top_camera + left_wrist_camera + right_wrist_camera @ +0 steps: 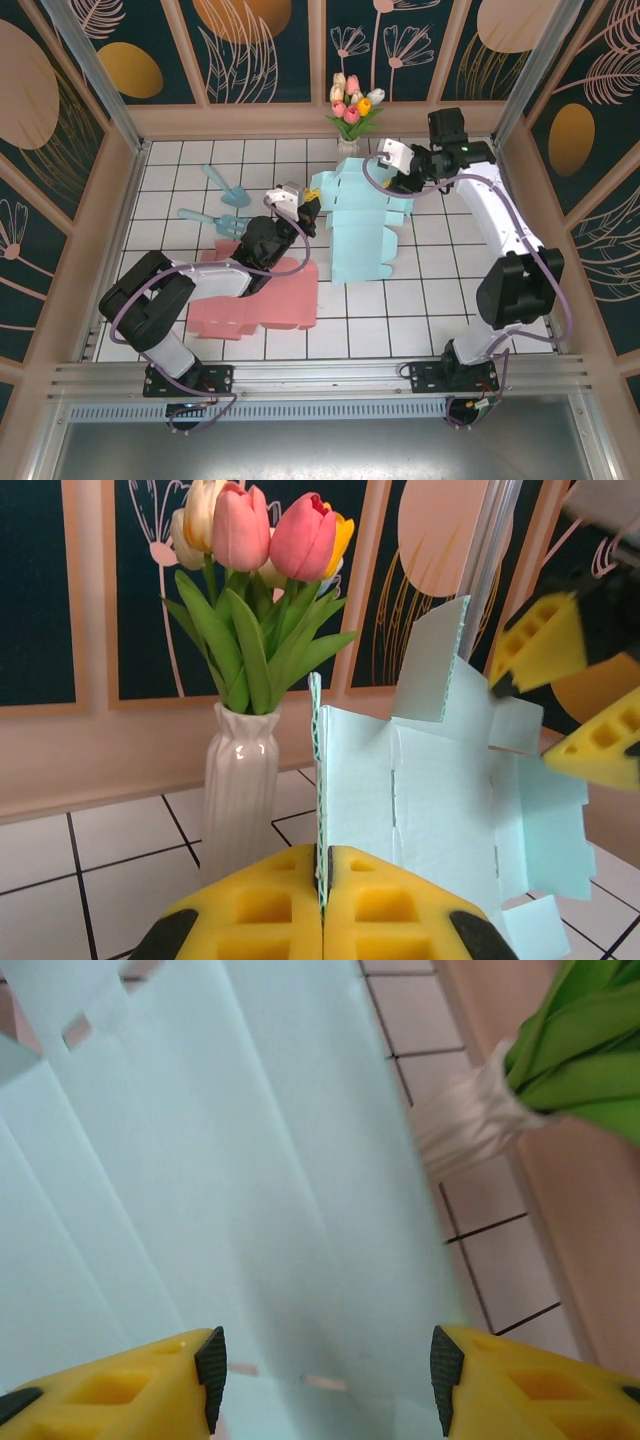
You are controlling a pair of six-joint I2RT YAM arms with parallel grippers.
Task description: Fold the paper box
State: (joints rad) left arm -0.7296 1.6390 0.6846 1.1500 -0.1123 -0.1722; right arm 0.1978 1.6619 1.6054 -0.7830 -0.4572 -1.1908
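Nearest the top camera, both arm bases sit on the metal rail (320, 375) at the table's near edge. From there the left arm lies low, elbow out to the left, and its forearm runs up and to the right, bringing the left gripper (308, 212) to the left edge of the pale blue paper box (360, 235). The right arm rises at its elbow and bends back leftward, so the right gripper (392, 188) hangs over the box's far end. The box is an unfolded card blank near the middle of the white tiled table (200, 160). A pink card sheet (260, 300) lies beneath the left forearm, and two teal scoops (225, 185) lie to the far left. A white vase of tulips (350, 115) stands at the back wall, which has dark floral panels (260, 40).

At the left wrist, the yellow pads are clenched together on an upright edge of the card, which stands between them. The vase is just behind.

At the right wrist, the yellow fingers stand apart above the flat blue card, gripping nothing. The vase is blurred at upper right.
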